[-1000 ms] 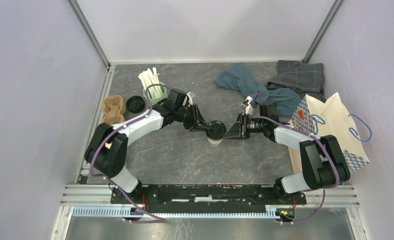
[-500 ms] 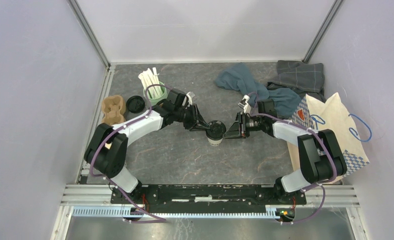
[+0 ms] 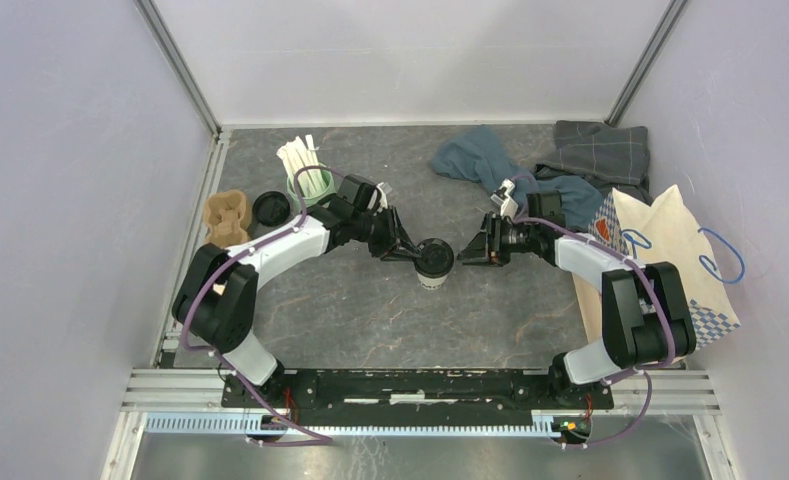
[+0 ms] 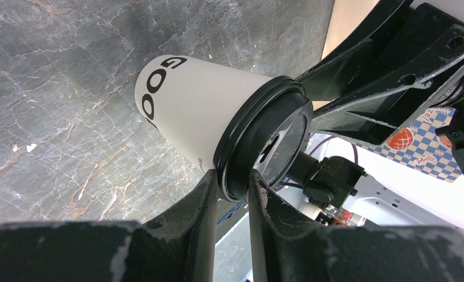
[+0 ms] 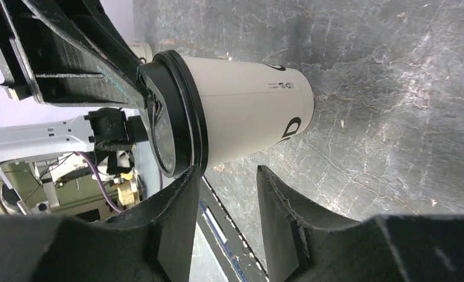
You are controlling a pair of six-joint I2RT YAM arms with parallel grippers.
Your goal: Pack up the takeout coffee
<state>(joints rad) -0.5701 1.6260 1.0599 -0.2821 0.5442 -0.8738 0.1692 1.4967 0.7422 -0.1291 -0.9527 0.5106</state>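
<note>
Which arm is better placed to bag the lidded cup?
Right, probably: the cream paper bag lies beside that arm, and the right gripper stands open facing the white paper cup with black lid. The left gripper only pinches the lid's rim.

The left arm [image 3: 270, 250] and right arm [image 3: 590, 265] are each made of white shells and bulky black links, with a thin purple cable [image 3: 300, 438] looping along the outside from base to wrist. The left gripper [image 3: 411, 255] and right gripper [image 3: 467, 255] are matte black. Their broad tapered fingers [image 4: 188, 220] show grey scuffs and chipped paint along the edges.
</note>
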